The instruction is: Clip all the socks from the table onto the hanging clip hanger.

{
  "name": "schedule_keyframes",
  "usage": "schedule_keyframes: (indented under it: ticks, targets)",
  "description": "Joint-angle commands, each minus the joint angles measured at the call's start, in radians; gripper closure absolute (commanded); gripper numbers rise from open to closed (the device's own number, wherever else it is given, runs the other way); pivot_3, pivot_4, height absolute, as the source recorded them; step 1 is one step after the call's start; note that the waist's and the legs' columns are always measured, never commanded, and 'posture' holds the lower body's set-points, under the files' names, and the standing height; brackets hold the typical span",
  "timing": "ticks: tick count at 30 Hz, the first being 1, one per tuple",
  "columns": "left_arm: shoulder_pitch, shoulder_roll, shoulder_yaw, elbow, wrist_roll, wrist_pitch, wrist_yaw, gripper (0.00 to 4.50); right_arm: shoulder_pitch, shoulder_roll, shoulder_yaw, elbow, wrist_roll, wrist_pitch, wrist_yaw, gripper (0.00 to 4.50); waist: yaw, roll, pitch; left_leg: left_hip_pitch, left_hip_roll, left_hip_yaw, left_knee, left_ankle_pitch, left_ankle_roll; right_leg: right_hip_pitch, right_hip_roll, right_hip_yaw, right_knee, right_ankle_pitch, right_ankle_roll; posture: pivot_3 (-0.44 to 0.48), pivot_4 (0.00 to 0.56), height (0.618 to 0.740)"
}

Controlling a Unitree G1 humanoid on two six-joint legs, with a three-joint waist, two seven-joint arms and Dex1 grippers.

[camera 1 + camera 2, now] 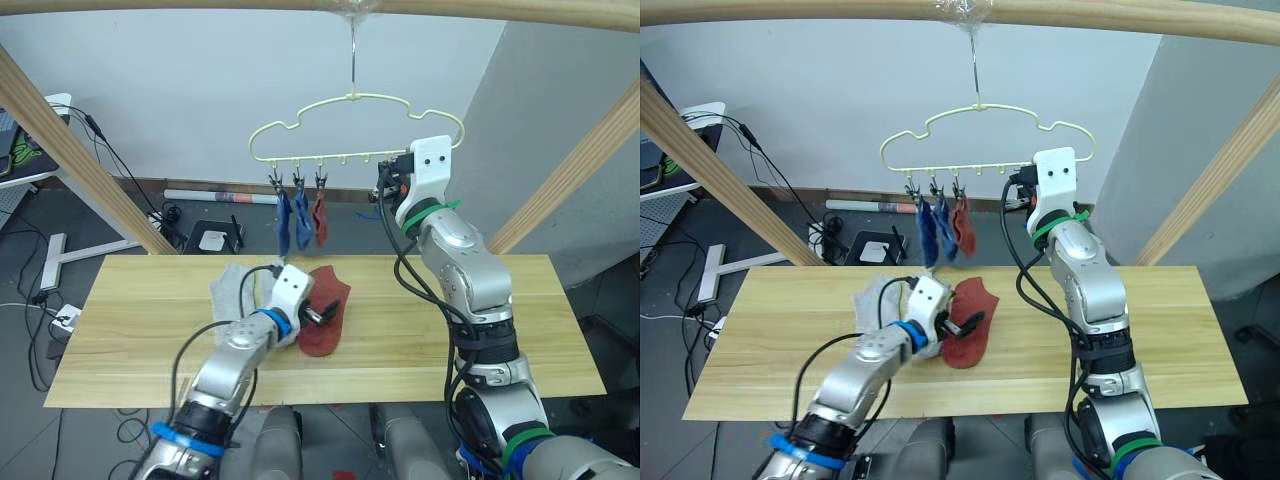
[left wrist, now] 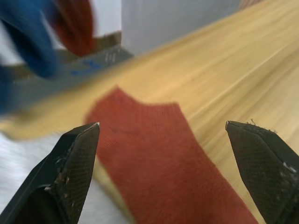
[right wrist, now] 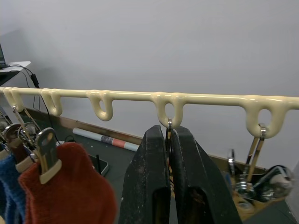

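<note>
Rust-red sock (image 1: 325, 310) flat between wide left tool (image 2: 163, 140) — right tool (image 3: 169, 154) clamping a clip.

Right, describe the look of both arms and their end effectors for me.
Both arms are silver-grey metal with rounded joint housings and loose black cables. The left arm has blue bands near its wrist and lower down; the right arm has green bands. Each wrist carries a white block. The left end effector and right end effector have black fingers, tapered and finely textured on the left one.
</note>
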Motion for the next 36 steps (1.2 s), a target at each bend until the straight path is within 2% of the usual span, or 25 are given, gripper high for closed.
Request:
schedule_keyframes:
  ticks: [1,7,13,17,29,31,36]
  targets:
    - [-0.051,-0.041,0.013,0.086,0.061,-0.066,0.056,0.00,0.009,-0.005,-0.002,-0.061,0.007,0.013,-0.004,4.49,-0.003,0.000,0.000,0.000,0.000,0.000,0.000,0.000,0.000,0.000,0.000,0.000,0.000,0.000,0.000,-0.041,0.270,0.740]
    - [-0.126,-0.123,-0.010,0.290,0.144,-0.072,0.122,0.00,0.012,-0.012,-0.011,-0.066,0.001,0.024,-0.014,4.49,-0.014,0.000,0.000,0.000,-0.001,0.000,0.001,0.000,0.000,0.001,0.000,0.000,0.000,0.000,0.001,-0.056,0.274,0.740]
    - [-0.121,-0.141,-0.021,0.329,0.174,-0.041,0.083,0.00,0.016,-0.012,-0.009,-0.074,0.000,0.034,-0.023,4.49,-0.022,0.000,0.000,0.001,-0.001,0.000,0.001,0.000,0.000,0.002,0.000,0.000,0.000,0.000,0.001,-0.070,0.275,0.740]
    - [-0.104,-0.129,-0.025,0.318,0.194,-0.034,0.062,0.87,0.020,-0.013,-0.009,-0.074,-0.001,0.036,-0.028,4.50,-0.022,0.001,0.000,0.002,-0.001,0.000,0.001,0.000,0.000,0.003,0.000,0.000,0.000,-0.002,0.006,-0.070,0.275,0.740]
    - [-0.066,-0.135,-0.026,0.277,0.228,-0.112,0.046,4.43,0.025,-0.022,-0.007,-0.074,0.005,0.045,-0.017,4.50,-0.021,0.001,-0.001,0.004,-0.001,0.000,0.001,0.000,0.000,0.004,0.000,0.000,0.000,-0.002,0.006,-0.058,0.272,0.740]
    - [-0.051,-0.151,-0.018,0.232,0.199,-0.141,0.022,4.47,0.023,-0.036,-0.022,-0.080,0.017,0.063,-0.006,4.50,-0.021,0.001,-0.001,0.004,-0.001,0.000,0.001,0.000,0.000,0.004,0.000,0.000,0.000,-0.002,0.006,-0.057,0.270,0.740]
    - [-0.015,-0.152,0.004,0.084,0.117,-0.169,-0.081,4.47,-0.005,-0.072,-0.156,-0.104,0.140,0.233,0.013,4.50,-0.016,0.001,-0.001,0.001,-0.001,-0.001,0.001,0.000,0.000,0.003,-0.001,0.000,-0.001,-0.001,0.004,-0.059,0.264,0.740]
